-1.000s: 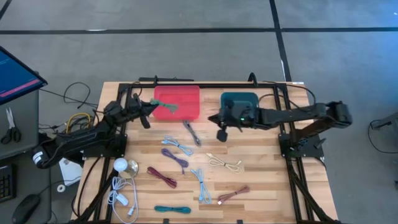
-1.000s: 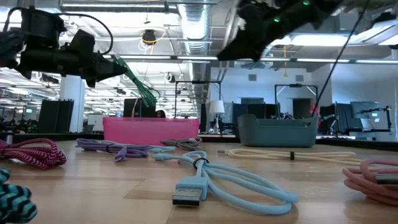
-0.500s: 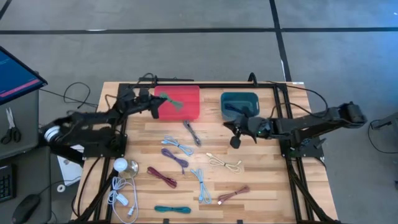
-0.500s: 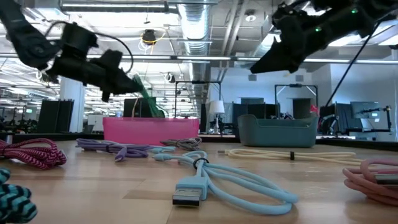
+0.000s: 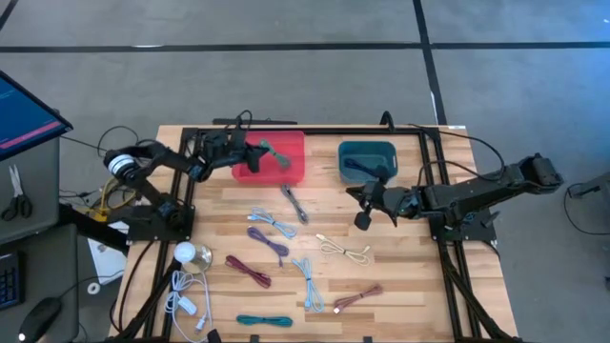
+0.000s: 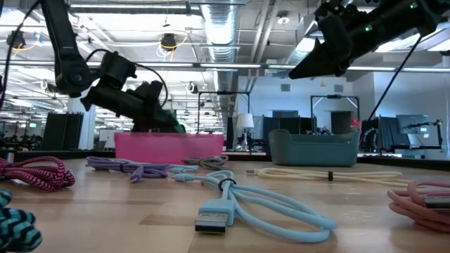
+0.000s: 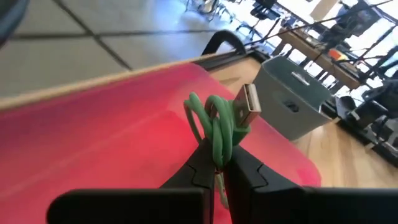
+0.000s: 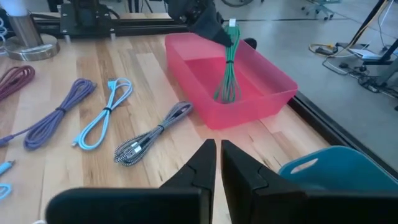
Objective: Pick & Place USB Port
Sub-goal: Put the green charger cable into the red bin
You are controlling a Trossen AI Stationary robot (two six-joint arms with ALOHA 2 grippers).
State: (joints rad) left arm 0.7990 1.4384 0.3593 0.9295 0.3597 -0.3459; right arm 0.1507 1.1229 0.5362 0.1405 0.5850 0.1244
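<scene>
Releasing early risks the green USB cable (image 8: 227,68) snagging on the pink bin (image 8: 267,93) wall, since its loops dangle just under the left gripper (image 7: 219,167), over the bin's inside. Fingers pinched tight on the cable. Right gripper (image 8: 217,163) closed, empty, waiting beside the teal bin (image 5: 367,160).

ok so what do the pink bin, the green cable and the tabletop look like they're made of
Pink bin: probably plastic, smooth, slightly translucent walls with soft shine. Green cable: seemingly rubbery or woven jacket, metal USB plug at its end; texture is hard to tell. Tabletop: wood, pale planks with visible grain and seams.
</scene>
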